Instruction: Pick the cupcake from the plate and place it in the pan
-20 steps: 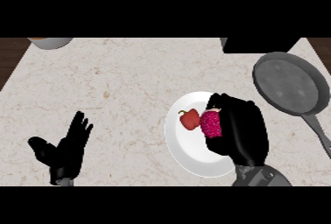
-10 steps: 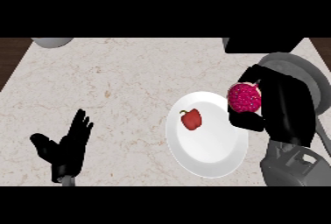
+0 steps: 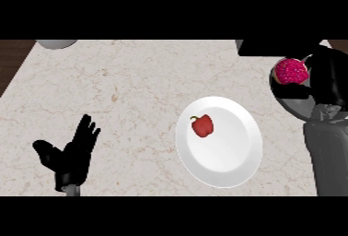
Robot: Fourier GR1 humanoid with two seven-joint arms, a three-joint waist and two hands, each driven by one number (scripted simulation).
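Cupcake (image 3: 291,70), pink-topped, sits in the curled fingers of the right hand (image 3: 327,76), held over the dark pan (image 3: 293,102) at the table's (image 3: 129,87) right edge, well clear of the white plate (image 3: 228,159) and its red pepper (image 3: 202,126). Judged best: lower it upright over the pan's middle, not the rim, and uncurl only once it rests. Left hand (image 3: 69,156) rests open, fingers spread, lower left.

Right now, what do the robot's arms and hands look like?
Both hands are matte black with slender fingers and a thumb. The left hand ends in a short grey wrist stub. The right hand sits on a thick, smooth grey cylindrical forearm. No cables or markings are visible.
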